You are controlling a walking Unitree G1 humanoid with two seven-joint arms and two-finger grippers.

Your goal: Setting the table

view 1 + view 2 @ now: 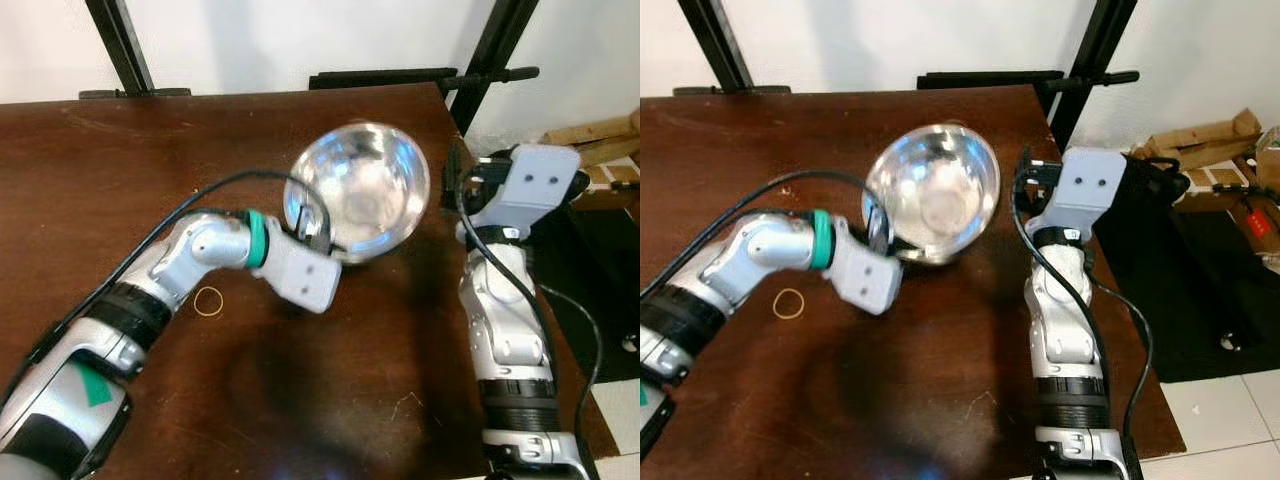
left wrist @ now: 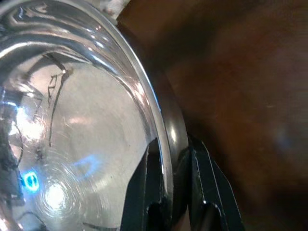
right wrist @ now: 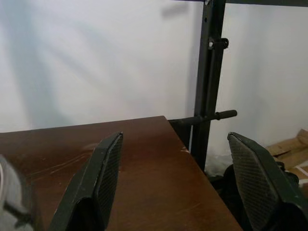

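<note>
- One shiny metal bowl (image 1: 365,188), tilted above the far right part of the brown counter (image 1: 120,160).
- Left tool (image 2: 174,192) pinches the bowl's rim, one finger inside, one outside.
- Right tool (image 3: 175,183) is spread wide, holding nothing, just beside the bowl near the counter's right edge.
- One rubber band (image 1: 209,301) lies flat beside the left arm.
- Black stand legs (image 1: 480,60) behind the counter; cardboard (image 1: 1200,140) on the floor to the right.

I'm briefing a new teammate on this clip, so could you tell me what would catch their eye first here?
The shiny steel bowl stands out first, tilted over the far right part of the dark wooden table, its rim pinched by the left gripper. The right gripper is open near the table's right edge, holding nothing. A small rubber band lies beside the left arm.
</note>
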